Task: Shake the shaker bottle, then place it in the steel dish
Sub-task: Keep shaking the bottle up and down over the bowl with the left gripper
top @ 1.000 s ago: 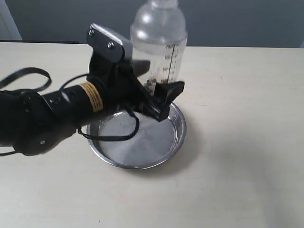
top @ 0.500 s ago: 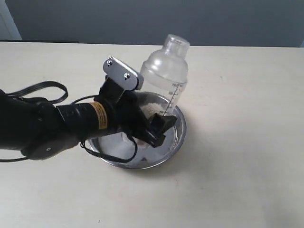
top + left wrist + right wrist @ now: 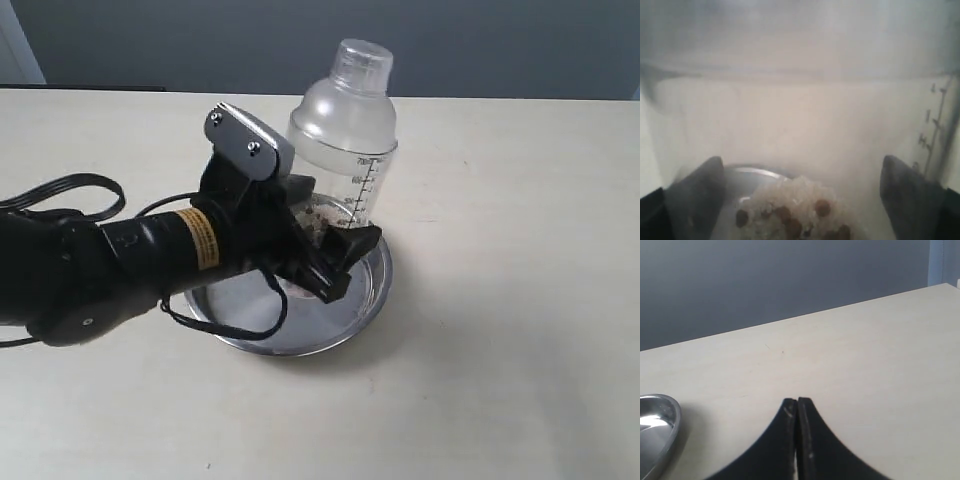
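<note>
The shaker bottle (image 3: 345, 130) is upright over the back part of the steel dish (image 3: 372, 288). It is clear with a frosted dome, a small cap and black marks. My left gripper (image 3: 335, 212) is shut on its lower body, one black finger on each side. Whether the bottle's base touches the dish I cannot tell. In the left wrist view the shaker bottle (image 3: 800, 115) fills the frame between the fingers of the left gripper (image 3: 802, 192), with brown beads (image 3: 822, 207) at its bottom. My right gripper (image 3: 797, 402) is shut and empty above the table, and the steel dish (image 3: 660, 425) shows at that frame's edge.
The left arm's black cable (image 3: 70, 190) loops over the pale tabletop (image 3: 500, 350) at the left. The table's far edge (image 3: 480, 98) meets a grey wall behind the bottle.
The bottle was high a second ago, then dropped low and tilted into the dish. It has since risen a little and stands upright, still held by the left gripper.
</note>
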Available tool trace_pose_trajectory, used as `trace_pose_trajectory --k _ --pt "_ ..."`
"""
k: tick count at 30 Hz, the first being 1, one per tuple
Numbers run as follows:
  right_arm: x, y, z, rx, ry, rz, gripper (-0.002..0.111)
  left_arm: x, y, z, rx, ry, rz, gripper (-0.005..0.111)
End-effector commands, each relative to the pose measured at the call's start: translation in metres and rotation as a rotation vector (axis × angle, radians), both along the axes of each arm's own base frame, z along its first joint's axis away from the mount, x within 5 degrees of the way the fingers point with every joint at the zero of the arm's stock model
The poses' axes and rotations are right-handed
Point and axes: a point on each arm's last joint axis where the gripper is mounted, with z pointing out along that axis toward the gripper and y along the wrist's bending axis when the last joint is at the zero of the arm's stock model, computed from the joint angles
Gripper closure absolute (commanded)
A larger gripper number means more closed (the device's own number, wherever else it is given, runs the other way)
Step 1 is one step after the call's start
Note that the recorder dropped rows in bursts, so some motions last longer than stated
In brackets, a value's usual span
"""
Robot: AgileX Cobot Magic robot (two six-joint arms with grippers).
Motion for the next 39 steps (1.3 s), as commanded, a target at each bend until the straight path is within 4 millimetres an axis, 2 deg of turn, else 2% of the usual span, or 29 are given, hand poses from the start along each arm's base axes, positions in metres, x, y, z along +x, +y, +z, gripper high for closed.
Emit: trace_pose_trajectory --k 1,2,3,4,5,6,7,8,9,11,12,13,14,15,16,17,21,22,23,27,28,29,32,33,34,35,37,39 --pt "0.000 0.000 0.000 -0.004 -0.009 -0.004 0.109 -0.002 0.004 0.022 -0.067 -0.065 0.029 0.106" --pt "0.000 0.000 0.000 -0.004 -0.009 -0.004 0.109 -0.002 0.004 -0.003 0.005 0.005 0.032 0.106" --pt "0.000 0.000 0.000 -0.002 -0.009 -0.004 0.109 -0.001 0.005 -0.023 0.003 0.047 0.054 0.106" --pt "0.000 0.000 0.000 -0.002 -0.009 -0.004 0.109 0.001 0.003 -0.015 -0.054 0.000 0.054 0.106" --pt "0.000 0.000 0.000 -0.002 -0.009 -0.004 0.109 0.001 -0.001 0.021 -0.176 -0.127 0.017 0.106" --pt "0.000 0.000 0.000 -0.002 -0.009 -0.004 0.109 0.000 -0.003 0.038 -0.205 -0.179 -0.006 0.106" --pt "0.000 0.000 0.000 -0.002 -0.009 -0.004 0.109 0.001 -0.003 0.052 -0.215 -0.198 0.004 0.106" --pt "0.000 0.000 0.000 -0.002 -0.009 -0.004 0.109 0.003 -0.002 0.052 -0.195 -0.163 0.030 0.106" --pt "0.000 0.000 0.000 -0.002 -0.009 -0.004 0.109 0.005 -0.001 0.045 -0.147 -0.123 0.040 0.106" --pt "0.000 0.000 0.000 -0.002 -0.009 -0.004 0.109 0.008 0.000 0.005 -0.005 0.016 0.055 0.106" --pt "0.000 0.000 0.000 -0.002 -0.009 -0.004 0.109 0.009 -0.002 -0.006 -0.004 0.014 0.037 0.106" --pt "0.000 0.000 0.000 -0.002 -0.009 -0.004 0.109 0.009 -0.005 0.007 -0.067 -0.061 0.004 0.106" --pt "0.000 0.000 0.000 -0.002 -0.009 -0.004 0.109 0.005 -0.009 0.046 -0.182 -0.209 -0.048 0.106" --pt "0.000 0.000 0.000 -0.002 -0.009 -0.004 0.109 0.004 -0.009 0.068 -0.214 -0.269 -0.051 0.106" --pt "0.000 0.000 0.000 -0.002 -0.009 -0.004 0.109 0.005 -0.008 0.079 -0.203 -0.273 -0.035 0.106" --pt "0.000 0.000 0.000 -0.002 -0.009 -0.004 0.109 0.008 -0.007 0.076 -0.180 -0.226 -0.003 0.106" --pt "0.000 0.000 0.000 -0.002 -0.009 -0.004 0.109 0.014 -0.002 0.000 0.020 0.031 0.051 0.106" --pt "0.000 0.000 0.000 -0.002 -0.009 -0.004 0.109 0.015 -0.003 -0.007 0.017 0.035 0.047 0.106" --pt "0.000 0.000 0.000 -0.002 -0.009 -0.004 0.109 0.014 -0.005 -0.003 -0.002 0.001 0.027 0.106" --pt "0.000 0.000 0.000 -0.002 -0.009 -0.004 0.109 0.005 -0.011 0.070 -0.194 -0.257 -0.046 0.106" --pt "0.000 0.000 0.000 -0.002 -0.009 -0.004 0.109 0.006 -0.010 0.071 -0.191 -0.237 -0.025 0.106" --pt "0.000 0.000 0.000 -0.002 -0.009 -0.004 0.109 0.007 -0.009 0.061 -0.158 -0.192 -0.009 0.106" --pt "0.000 0.000 0.000 -0.002 -0.009 -0.004 0.109 0.013 -0.008 0.004 0.005 -0.012 0.015 0.106" --pt "0.000 0.000 0.000 -0.002 -0.009 -0.004 0.109 0.013 -0.008 -0.006 0.016 0.008 0.013 0.106" --pt "0.000 0.000 0.000 -0.002 -0.009 -0.004 0.109 0.013 -0.009 -0.008 -0.003 0.004 0.011 0.106" --pt "0.000 0.000 0.000 -0.002 -0.009 -0.004 0.109 0.012 -0.010 -0.005 -0.027 -0.028 -0.008 0.106" --pt "0.000 0.000 0.000 -0.005 -0.009 -0.004 0.109 0.012 -0.014 0.030 -0.171 -0.154 -0.033 0.106" --pt "0.000 0.000 0.000 -0.005 -0.009 -0.004 0.109 0.012 -0.013 0.062 -0.222 -0.218 -0.025 0.106"
